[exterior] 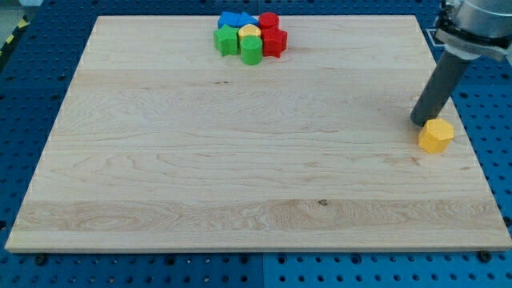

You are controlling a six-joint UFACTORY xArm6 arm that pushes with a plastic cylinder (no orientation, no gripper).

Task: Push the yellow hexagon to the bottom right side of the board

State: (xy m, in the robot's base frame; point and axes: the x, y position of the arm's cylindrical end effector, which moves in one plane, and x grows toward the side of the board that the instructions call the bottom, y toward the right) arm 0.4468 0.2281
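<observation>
A: Where is the yellow hexagon [436, 136]?
B: Near right edge of the board [240, 184], approx. mid-height.
A: And my tip [419, 122]?
B: Touching hexagon's upper-left side. It's a bare rod w/o jaws, holding nothing.

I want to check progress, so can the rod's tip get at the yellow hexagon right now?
Probably yes: my tip sits right against the yellow hexagon on its upper-left side, with nothing between them.

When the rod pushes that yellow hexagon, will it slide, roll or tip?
The yellow hexagon looks squat and flat-bottomed, so it probably slides rather than tips or rolls. My tip sits at its upper-left edge, off-centre, so it may twist. The wooden board looks smooth, likely giving little drag.
</observation>
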